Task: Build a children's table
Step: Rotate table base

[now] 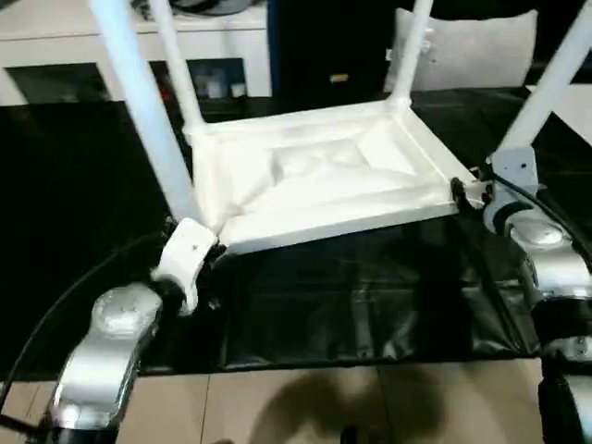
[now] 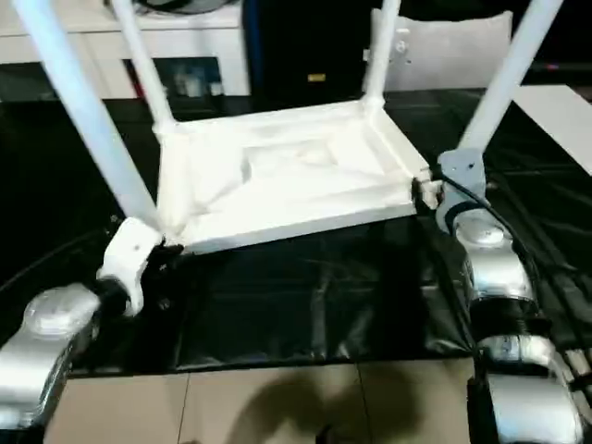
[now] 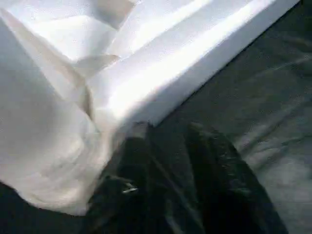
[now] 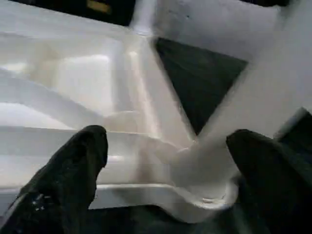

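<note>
Lying inverted, children's table (image 1: 324,185); right end effector (image 4: 165,156) gaping; left end effector (image 3: 168,146) unclear.

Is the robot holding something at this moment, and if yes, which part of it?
Nothing is held. The right gripper stands wide open around the near right corner of the upside-down table. The left gripper rests beside the near left corner, fingers gripping nothing.

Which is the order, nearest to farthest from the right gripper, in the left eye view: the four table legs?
1. Near right leg, beside the right gripper.
2. Far right leg, behind.
3. Far left leg and near left leg: too close to call.
</note>
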You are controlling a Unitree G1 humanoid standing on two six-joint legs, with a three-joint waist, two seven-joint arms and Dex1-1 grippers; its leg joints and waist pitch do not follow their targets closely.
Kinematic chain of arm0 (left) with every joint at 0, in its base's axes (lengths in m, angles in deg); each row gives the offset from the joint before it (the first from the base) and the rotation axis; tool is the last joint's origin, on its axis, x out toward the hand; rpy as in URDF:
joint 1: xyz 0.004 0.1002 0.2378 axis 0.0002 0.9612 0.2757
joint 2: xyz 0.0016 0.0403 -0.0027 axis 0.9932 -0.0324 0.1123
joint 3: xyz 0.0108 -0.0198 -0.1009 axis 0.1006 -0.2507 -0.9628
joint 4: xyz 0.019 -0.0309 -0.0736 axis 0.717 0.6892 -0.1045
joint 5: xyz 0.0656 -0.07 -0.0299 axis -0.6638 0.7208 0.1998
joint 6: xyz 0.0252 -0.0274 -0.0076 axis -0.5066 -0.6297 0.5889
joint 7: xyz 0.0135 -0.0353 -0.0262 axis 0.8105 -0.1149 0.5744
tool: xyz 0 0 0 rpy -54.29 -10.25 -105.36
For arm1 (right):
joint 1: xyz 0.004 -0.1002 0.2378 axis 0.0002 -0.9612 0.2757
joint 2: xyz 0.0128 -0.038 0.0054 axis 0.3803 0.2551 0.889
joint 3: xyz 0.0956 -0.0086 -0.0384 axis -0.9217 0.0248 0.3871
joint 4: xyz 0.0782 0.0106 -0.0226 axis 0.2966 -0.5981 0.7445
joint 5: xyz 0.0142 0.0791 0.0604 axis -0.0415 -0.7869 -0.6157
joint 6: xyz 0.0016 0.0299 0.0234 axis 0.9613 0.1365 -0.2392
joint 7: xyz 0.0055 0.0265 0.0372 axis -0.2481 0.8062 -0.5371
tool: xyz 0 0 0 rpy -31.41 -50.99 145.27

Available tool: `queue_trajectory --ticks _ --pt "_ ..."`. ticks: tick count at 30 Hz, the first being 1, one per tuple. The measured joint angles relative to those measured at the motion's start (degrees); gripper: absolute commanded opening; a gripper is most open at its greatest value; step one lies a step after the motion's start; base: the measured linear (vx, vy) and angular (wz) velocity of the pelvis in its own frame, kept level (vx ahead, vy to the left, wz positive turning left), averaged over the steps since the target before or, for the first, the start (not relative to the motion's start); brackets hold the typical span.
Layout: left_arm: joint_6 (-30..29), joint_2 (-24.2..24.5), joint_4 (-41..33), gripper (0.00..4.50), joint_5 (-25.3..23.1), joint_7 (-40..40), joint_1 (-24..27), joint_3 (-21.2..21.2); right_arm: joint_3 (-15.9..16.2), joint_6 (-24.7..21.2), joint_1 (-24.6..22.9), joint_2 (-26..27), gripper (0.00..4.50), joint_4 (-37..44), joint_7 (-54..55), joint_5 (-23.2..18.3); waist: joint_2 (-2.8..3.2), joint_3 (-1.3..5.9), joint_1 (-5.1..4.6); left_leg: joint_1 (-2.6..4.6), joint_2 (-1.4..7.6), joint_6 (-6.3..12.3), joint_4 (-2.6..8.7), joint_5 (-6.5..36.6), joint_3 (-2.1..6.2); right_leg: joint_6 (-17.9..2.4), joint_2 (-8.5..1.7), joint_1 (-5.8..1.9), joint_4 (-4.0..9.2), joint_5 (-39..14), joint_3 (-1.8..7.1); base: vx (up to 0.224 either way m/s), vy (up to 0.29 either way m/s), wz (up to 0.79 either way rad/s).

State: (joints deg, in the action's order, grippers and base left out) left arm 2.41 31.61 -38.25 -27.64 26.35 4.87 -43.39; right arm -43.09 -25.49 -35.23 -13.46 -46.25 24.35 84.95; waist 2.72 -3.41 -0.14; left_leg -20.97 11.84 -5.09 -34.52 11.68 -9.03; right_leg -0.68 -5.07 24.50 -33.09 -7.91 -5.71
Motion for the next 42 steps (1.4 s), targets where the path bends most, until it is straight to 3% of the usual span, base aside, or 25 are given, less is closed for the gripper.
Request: queue_trajectory --ticks 3,9,16,22,28,31,34,37,42 --pt "3.7 -1.0 0.1 1.78 0.6 2.2 3.3 -2.5 2.6 -1.4 -5.1 1.8 4.5 7.1 -6.9 -3.8 -0.01 -0.01 0.35 -0.24 0.04 0.0 0.0 0.0 0.01 0.0 0.04 0.34 -0.02 0.0 0.0 0.0 0.0 0.0" --pt "10.4 -2.0 2.1 2.3 1.5 4.5 5.6 -6.3 5.3 -7.0 -11.4 3.8 4.5 19.9 -11.9 -9.9 -0.05 -0.02 0.67 -0.2 0.04 -0.18 -0.02 0.1 -0.01 0.0 -0.03 0.25 0.07 0.0 0.06 0.0 0.0 0.0" --pt "14.9 -1.1 6.0 2.91 4.1 3.6 4.2 -9.3 7.2 -10.3 -18.3 5.5 4.5 27.5 -11.7 -10.1 -0.01 -0.04 0.56 -0.2 0.03 -0.18 0.01 0.1 0.0 0.0 -0.09 0.28 0.07 0.0 0.12 0.0 0.0 0.0" --pt "16.4 2.1 10.0 3.36 8.7 -2.2 -1.2 -11.4 8.3 -16.9 -18.6 5.4 4.5 30.9 -11.1 -10.2 0.01 -0.02 0.47 -0.1 0.03 -0.2 0.04 0.1 0.03 0.0 -0.06 0.23 0.05 0.0 0.14 0.0 0.0 0.0" --pt "15.7 5.2 20.2 3.78 11.9 -10.5 -9.9 -10.7 9.6 -19.6 -17.1 6.6 4.5 27.1 -8.7 -7.8 -0.04 0.0 0.59 -0.12 0.02 -0.21 0.05 0.1 0.02 0.0 -0.08 0.25 -0.02 0.0 0.16 0.0 0.0 0.0" --pt "15.2 5.9 28.0 4.15 12.1 -14.4 -16.2 -9.0 9.6 -20.0 -13.0 7.9 4.5 21.3 -6.4 -5.9 -0.12 0.05 0.76 -0.1 0.0 -0.27 0.03 0.0 0.01 -0.1 -0.1 0.26 -0.07 0.0 0.19 0.0 0.0 0.0" --pt "14.5 5.7 33.9 4.15 12.7 -17.6 -21.3 -7.9 9.6 -18.3 -9.2 8.9 4.5 15.1 -4.7 -4.7 -0.15 0.07 1.25 -0.06 -0.02 -0.28 0.01 0.0 -0.04 -0.5 -0.15 0.26 -0.15 0.3 0.22 0.0 0.0 0.0" --pt "13.1 5.2 35.2 4.15 13.4 -21.1 -23.5 -6.7 9.5 -16.5 -6.0 9.8 4.5 9.5 -3.8 -4.1 -0.15 0.08 2.06 -0.04 -0.01 -0.24 0.02 0.0 -0.05 -0.5 -0.16 0.35 -0.17 0.3 0.21 0.0 0.0 0.0" --pt "9.7 5.6 31.9 4.15 15.9 -29.0 -22.7 -2.7 9.4 -12.8 -1.6 10.8 4.5 0.1 -2.7 -2.5 -0.18 0.08 2.16 -0.04 -0.01 -0.15 -0.05 -0.1 -0.23 -0.5 -0.22 0.37 -0.33 0.3 0.32 0.0 0.0 0.0"
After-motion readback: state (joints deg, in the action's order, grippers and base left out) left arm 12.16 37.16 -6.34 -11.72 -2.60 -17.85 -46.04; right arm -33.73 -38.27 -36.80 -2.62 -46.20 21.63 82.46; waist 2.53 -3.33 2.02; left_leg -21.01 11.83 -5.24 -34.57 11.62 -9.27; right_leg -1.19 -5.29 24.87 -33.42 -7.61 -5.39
